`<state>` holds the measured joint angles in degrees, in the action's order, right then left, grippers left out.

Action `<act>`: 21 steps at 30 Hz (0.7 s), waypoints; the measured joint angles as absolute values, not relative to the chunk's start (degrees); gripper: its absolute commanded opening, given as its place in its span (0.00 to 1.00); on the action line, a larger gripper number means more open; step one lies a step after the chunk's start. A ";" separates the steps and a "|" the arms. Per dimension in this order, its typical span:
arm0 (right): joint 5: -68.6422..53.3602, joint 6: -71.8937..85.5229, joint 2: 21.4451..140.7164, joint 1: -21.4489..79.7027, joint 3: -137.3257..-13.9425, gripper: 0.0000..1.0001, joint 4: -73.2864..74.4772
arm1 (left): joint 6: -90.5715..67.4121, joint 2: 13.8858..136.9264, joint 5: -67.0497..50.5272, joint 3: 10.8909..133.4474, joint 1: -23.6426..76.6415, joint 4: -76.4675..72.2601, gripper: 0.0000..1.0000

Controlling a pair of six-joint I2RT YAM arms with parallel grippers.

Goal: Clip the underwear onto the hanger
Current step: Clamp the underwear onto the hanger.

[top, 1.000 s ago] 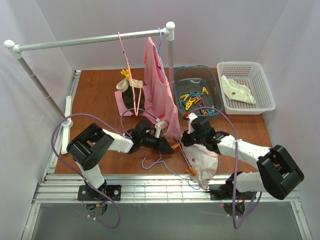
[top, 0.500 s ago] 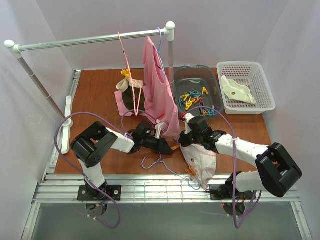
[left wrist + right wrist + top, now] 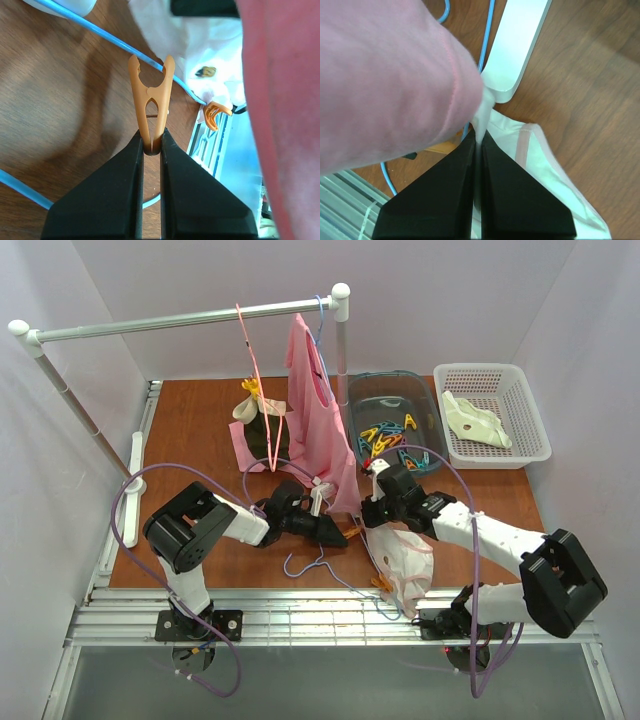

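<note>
My L pincer (image 3: 151, 146) was clamped on the tail end of an orange peg (image 3: 151, 107), fingers tight either side, peg pointing away from me. The peg's forked tip sat right at the blue wire of the hanger (image 3: 112, 41); couldn't tell if it touched. The hanger lay flat on the brown table (image 3: 195, 440) by the near edge, btwn my two arms, hook toward the L. My R pincer (image 3: 477, 142) was closed on a fold of the underwear (image 3: 540, 160), thin pale cloth w/ pink edging pinched btwn the fingertips. The rest of it trailed over the table's front edge onto the metal rails. A 2nd orange peg (image 3: 214, 113) sat by the underwear's lower part, next to the wire. A pink garment (image 3: 320, 430) hung from the rail (image 3: 180, 322) just behind both pincers, blocking much of the R wrist view. Further back R: tub of coloured pegs (image 3: 385, 435), white basket (image 3: 535, 445) w/ a cream garment (image 3: 478, 420).
</note>
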<state>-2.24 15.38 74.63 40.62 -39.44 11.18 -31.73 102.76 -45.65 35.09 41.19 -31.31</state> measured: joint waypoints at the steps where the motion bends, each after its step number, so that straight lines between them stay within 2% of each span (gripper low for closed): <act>1: -1.98 15.35 74.41 40.64 -40.32 0.01 12.14 | -31.51 102.76 -45.65 35.09 41.19 -31.31 0.00; 12: -2.55 14.57 69.84 40.64 -42.59 0.01 17.08 | -30.22 102.30 -45.45 35.09 41.08 -30.92 0.00; 21: -10.33 14.55 70.43 40.64 -41.43 0.01 16.51 | -29.69 100.14 -45.19 35.07 41.08 -30.83 0.00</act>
<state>-10.33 14.55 70.43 40.64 -41.43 16.51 -29.69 100.14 -45.19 35.07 41.08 -30.83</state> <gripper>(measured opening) 0.016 0.055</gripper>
